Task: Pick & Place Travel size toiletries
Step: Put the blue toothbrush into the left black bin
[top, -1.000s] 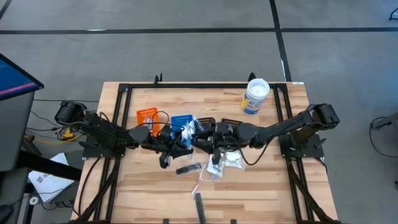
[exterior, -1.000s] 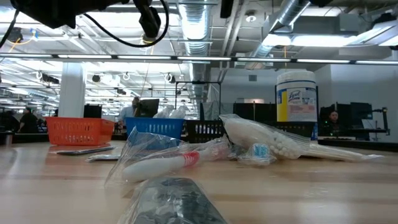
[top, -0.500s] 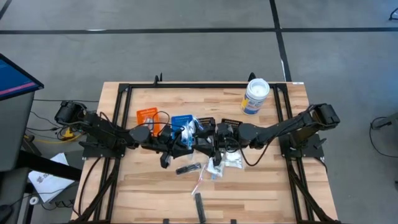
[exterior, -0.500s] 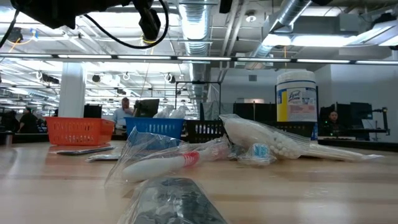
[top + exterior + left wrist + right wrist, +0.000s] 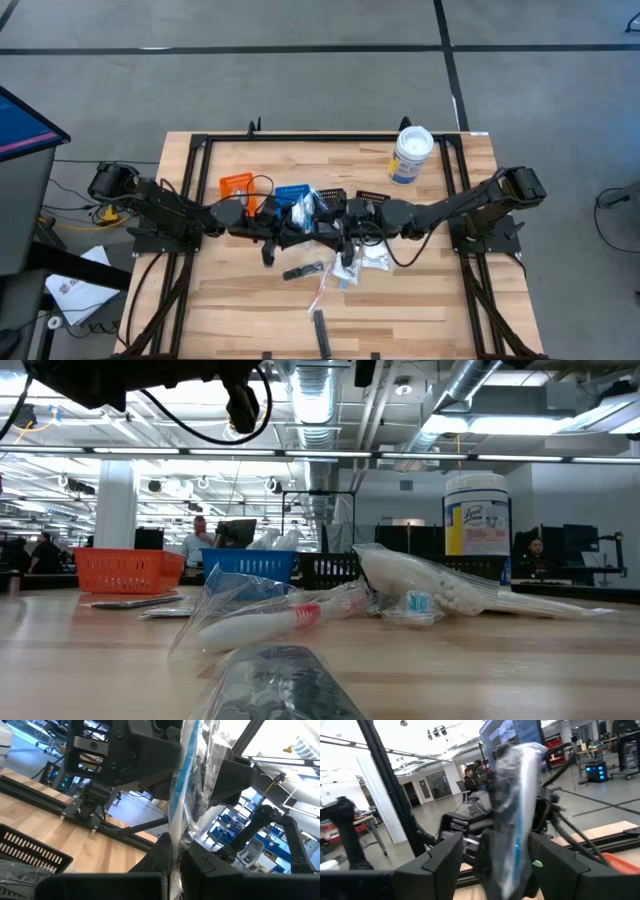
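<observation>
Item: slim clear-wrapped stick point(image 5: 181, 795) with blue stripe, crinkly film, standing upright. Location: above mid-tabletop, over the blue bin point(image 5: 291, 193). Left gripper point(image 5: 172, 857) clamped on its lower end; right gripper point(image 5: 495, 857) spread around it.

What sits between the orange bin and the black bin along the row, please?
The blue bin, holding some packets, stands between the orange bin and the black bin, which shows in the low view.

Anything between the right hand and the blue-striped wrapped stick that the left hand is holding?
Nothing visible. The wrapped stick, clamped in the left hand, sits right between the open fingers of the right hand.
</observation>
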